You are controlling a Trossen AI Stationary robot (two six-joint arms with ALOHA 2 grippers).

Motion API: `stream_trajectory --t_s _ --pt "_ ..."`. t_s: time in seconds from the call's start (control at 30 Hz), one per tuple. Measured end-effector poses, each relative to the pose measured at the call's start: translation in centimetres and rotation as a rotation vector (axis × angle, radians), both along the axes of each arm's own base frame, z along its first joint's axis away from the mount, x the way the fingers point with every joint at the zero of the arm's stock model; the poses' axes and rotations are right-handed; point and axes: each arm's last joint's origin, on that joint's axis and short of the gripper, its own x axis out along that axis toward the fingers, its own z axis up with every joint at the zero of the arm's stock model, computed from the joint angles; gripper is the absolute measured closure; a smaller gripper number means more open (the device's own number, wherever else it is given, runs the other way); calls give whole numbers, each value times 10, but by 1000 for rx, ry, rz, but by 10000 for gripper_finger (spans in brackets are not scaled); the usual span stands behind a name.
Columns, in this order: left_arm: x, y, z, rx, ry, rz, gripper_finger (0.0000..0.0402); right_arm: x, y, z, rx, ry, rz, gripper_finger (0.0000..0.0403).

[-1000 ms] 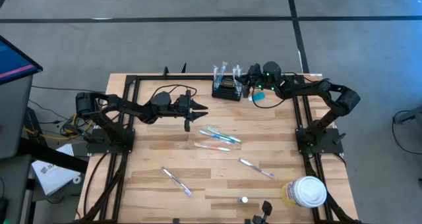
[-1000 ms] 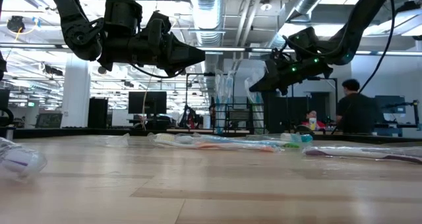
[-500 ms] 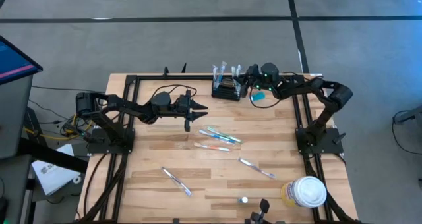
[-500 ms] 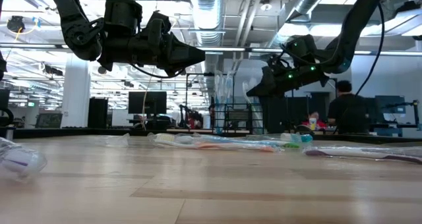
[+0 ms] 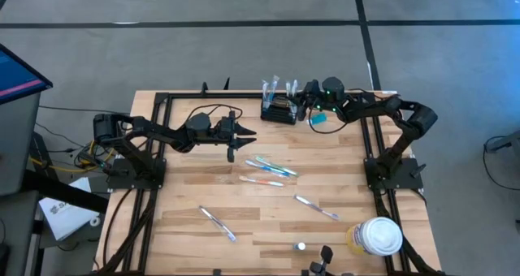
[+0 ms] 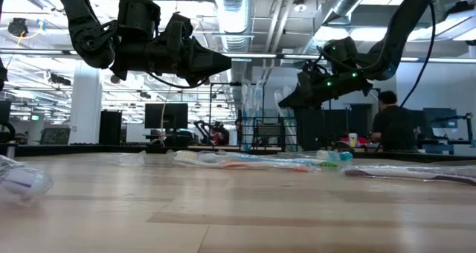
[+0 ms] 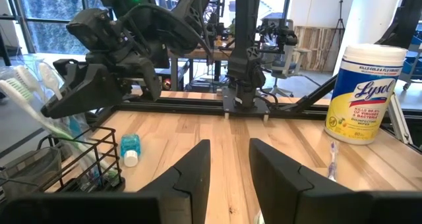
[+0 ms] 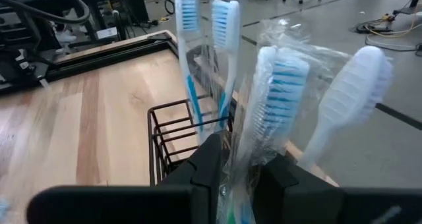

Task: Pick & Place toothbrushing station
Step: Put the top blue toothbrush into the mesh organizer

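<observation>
— Since a second ago the right arm has barely moved, the right gripper (image 5: 307,102) staying beside the small black rectangular wire-mesh holder box (image 5: 278,109). Nothing else has shifted.

— Is it gripping anything?

— In the right wrist view a plastic-wrapped toothbrush with blue-and-white bristles (image 8: 273,95) stands between the fingers (image 8: 208,159), over the holder. The jaws look to be parting, so I judge it a release, though I cannot tell whether contact is fully broken.

— And the left side?

— The left gripper (image 5: 249,138) hovers above the table (image 5: 179,219), left of centre, part-open and grasping nothing.

— Where's the holder now?

— At the far edge of the table, slightly right of centre, with wrapped brushes standing in it and a small blue tube (image 5: 322,117) just right of it.

— So what does that mean?

— One more brush seems delivered; several loose wrapped toothbrushes (image 5: 265,170) remain mid-table, and a yellow wipes tub with a white lid (image 5: 375,236) sits at the near right.
</observation>
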Motion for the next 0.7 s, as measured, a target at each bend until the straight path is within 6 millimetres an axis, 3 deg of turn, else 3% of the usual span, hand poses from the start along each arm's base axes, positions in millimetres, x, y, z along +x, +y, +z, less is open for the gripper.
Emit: stream_trajectory --t_s 0.7 --pt "0 0 0 -1 3 0 302 -8 4 15 -47 28 51 346"
